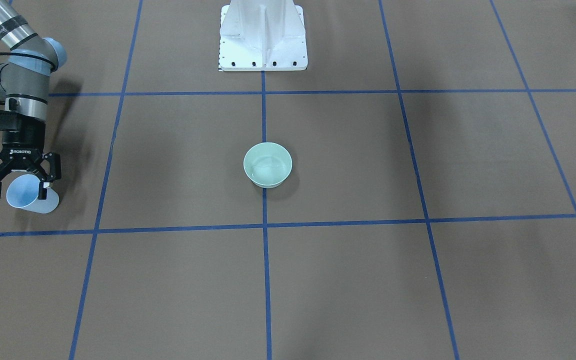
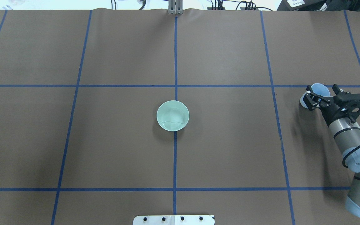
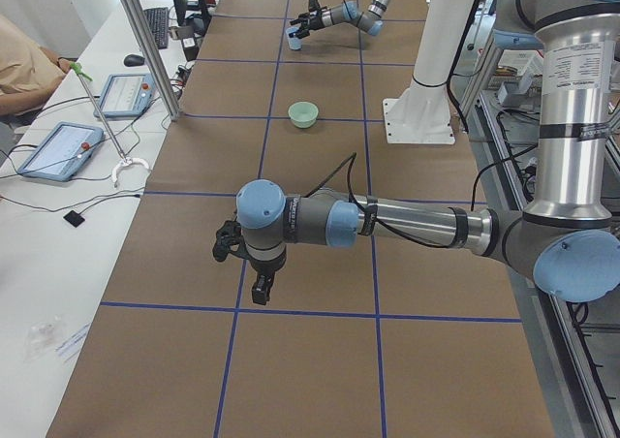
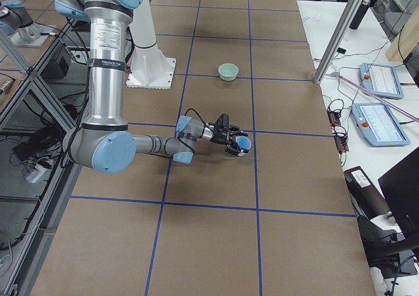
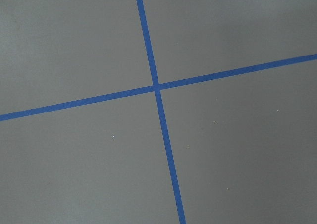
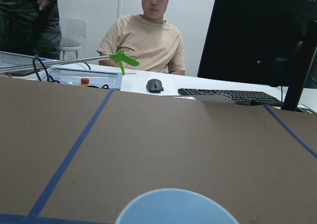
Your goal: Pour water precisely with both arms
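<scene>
Water (image 2: 171, 122) lies in the green bowl (image 2: 159, 107) in the middle of the table (image 2: 230, 150), on a tape line (image 2: 175, 62). I see its edge as a faint wavy glint.

Right gripper (image 1: 19, 190) is at the table's right end, held level. Its jaws are spread to either side of the upright blue cup (image 1: 32, 201), with a gap beside one finger. The cup rim fills the bottom of the right wrist view.

Left gripper (image 3: 260, 289) hangs at the left end, pointing down above a tape crossing (image 5: 156, 87). Its jaws are open.
</scene>
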Robot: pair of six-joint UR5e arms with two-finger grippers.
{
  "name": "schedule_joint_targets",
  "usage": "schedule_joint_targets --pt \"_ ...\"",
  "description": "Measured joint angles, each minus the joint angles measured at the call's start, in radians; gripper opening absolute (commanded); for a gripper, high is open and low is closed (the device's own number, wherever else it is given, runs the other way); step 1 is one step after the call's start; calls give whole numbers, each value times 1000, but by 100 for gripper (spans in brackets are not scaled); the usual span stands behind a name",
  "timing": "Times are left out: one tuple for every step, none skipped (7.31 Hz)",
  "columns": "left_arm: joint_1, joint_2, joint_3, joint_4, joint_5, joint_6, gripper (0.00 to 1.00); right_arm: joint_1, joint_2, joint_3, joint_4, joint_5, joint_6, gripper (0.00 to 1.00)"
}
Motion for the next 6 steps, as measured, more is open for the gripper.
schedule_joint_targets --pt "0 2 0 -1 0 0 100 39 5 3 9 50 -21 100" --pt "0 4 0 -2 0 0 100 86 13 5 12 122 -40 100" --pt "0 8 0 -4 -3 0 100 133 26 6 12 200 -54 100" --pt "0 10 -2 -6 -14 0 100 182 45 6 10 283 -63 100" --pt "0 11 -3 -6 -26 0 100 242 56 6 6 396 -69 100" --pt "0 12 -5 -6 -32 0 100 325 61 6 -9 556 -81 100"
